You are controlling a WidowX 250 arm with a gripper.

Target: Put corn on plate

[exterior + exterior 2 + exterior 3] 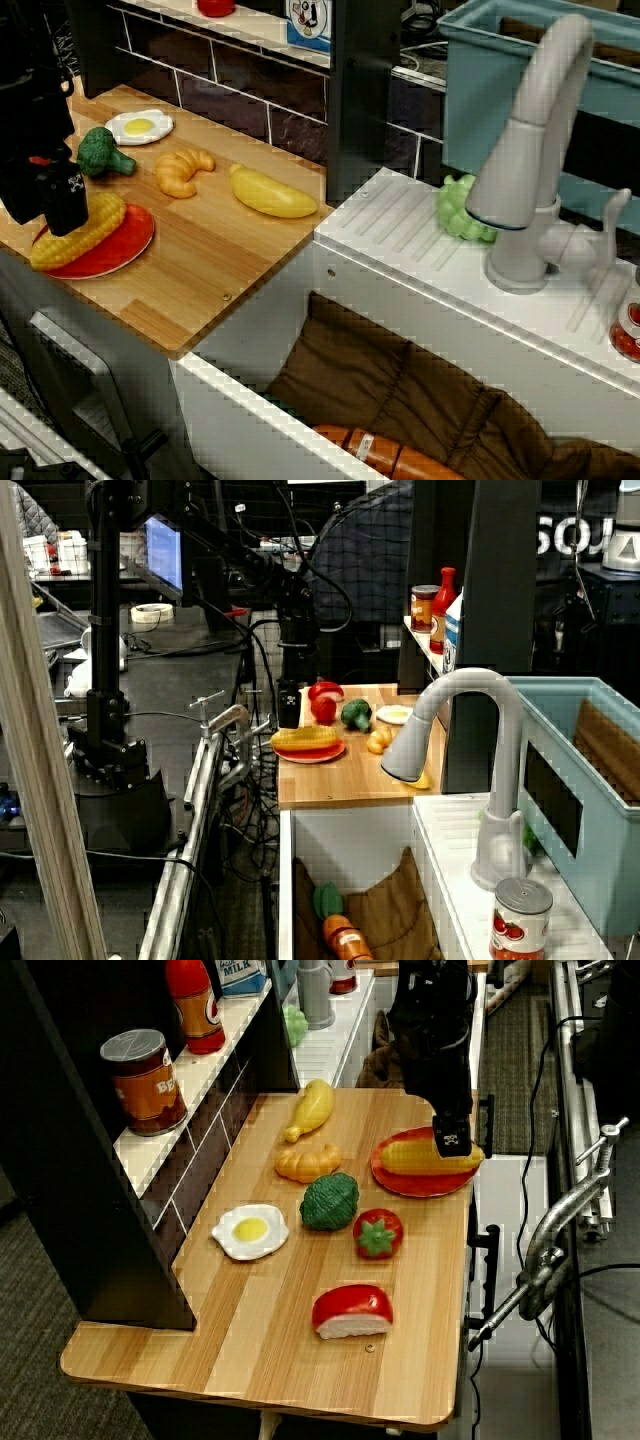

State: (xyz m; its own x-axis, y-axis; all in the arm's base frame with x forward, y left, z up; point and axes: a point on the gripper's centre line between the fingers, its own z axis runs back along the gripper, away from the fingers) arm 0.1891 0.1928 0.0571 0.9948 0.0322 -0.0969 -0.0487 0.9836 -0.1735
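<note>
The yellow corn (103, 215) lies lengthwise on the red plate (128, 245) at the near left of the wooden counter. It also shows as the corn (405, 1155) on the plate (412, 1184), and as the corn (305, 738) in the distant side view. My black gripper (55, 212) hangs straight down over the cob's middle. One finger (451, 1140) reaches down to the cob. The frames hide the second finger, so I cannot tell whether the gripper holds the corn.
On the counter lie a broccoli (102, 152), a fried egg (139, 126), a croissant (183, 170), a smooth yellow piece (270, 193), a tomato (378, 1233) and a red-and-white piece (352, 1311). The sink and its faucet (530, 150) are to the right. A shelf with cans runs along the back wall.
</note>
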